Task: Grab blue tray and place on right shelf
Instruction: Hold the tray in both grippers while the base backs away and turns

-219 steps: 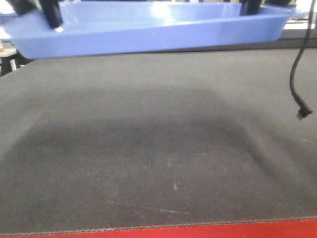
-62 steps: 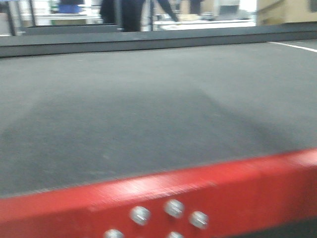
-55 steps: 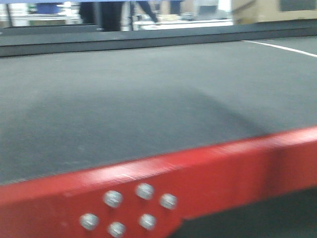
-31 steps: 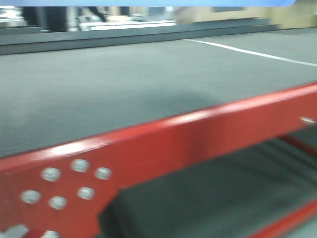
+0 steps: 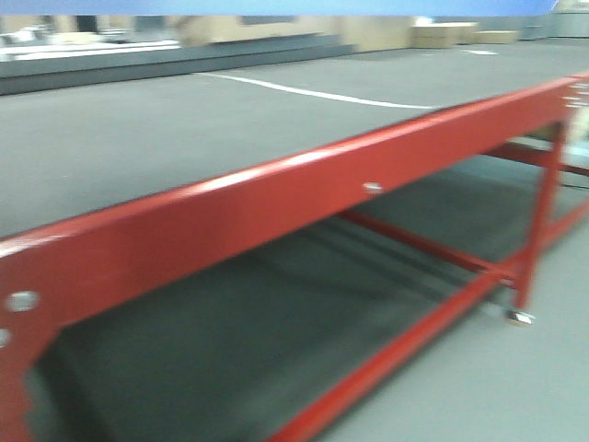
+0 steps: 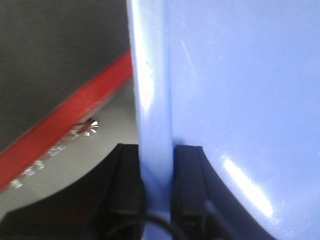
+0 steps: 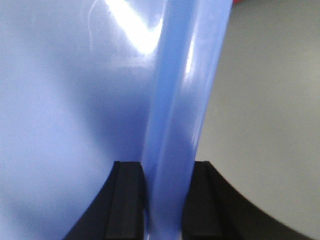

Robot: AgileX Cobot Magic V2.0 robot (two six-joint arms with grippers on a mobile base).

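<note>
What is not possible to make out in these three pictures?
Right shelf: in no view.
Blue tray: front view, cut by the top edge; wrist views, too close to show its whole shape.
Left gripper, right gripper: only the jaws on the rim show; bottom edge cuts the rest.
Red table: motion-blurred in front view.

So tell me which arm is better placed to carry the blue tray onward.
Neither alone: left gripper and right gripper each clamp a rim of the blue tray, so both should probably carry it together.
</note>
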